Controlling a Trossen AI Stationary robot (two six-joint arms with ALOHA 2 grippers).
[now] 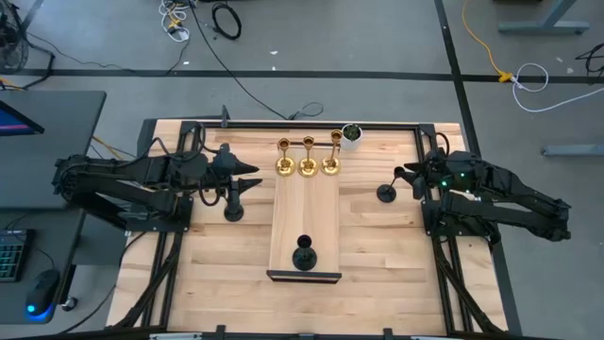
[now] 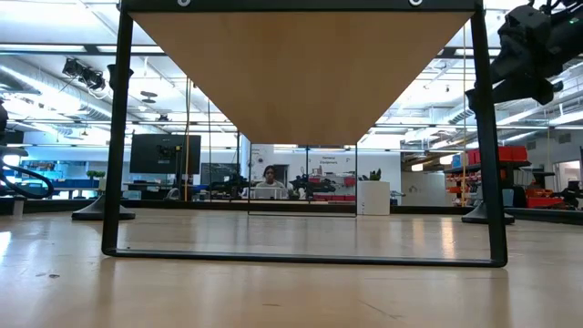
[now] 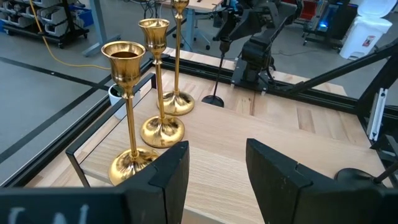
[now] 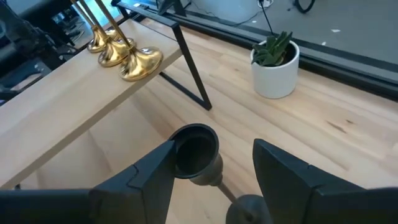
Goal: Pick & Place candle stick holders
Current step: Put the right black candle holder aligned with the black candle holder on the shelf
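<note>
Three gold candle stick holders [image 1: 307,162] stand in a row on their round bases at the far end of a raised wooden shelf [image 1: 307,217]; they also show in the left wrist view [image 3: 127,112]. One black holder [image 1: 304,255] stands on the shelf's near end. A second [image 1: 233,210] stands on the table left of the shelf, and a third [image 1: 386,193] to its right. My left gripper [image 3: 217,180] is open and empty, pointing at the gold holders. My right gripper [image 4: 214,177] is open just above the third black holder, whose cup [image 4: 196,152] shows between the fingers.
A small white pot with a green plant [image 1: 351,135] stands at the table's far edge, beside the gold holders [image 4: 273,65]. The shelf rests on a thin black frame [image 2: 118,137] with open room beneath it. A black rail [image 1: 311,124] borders the table.
</note>
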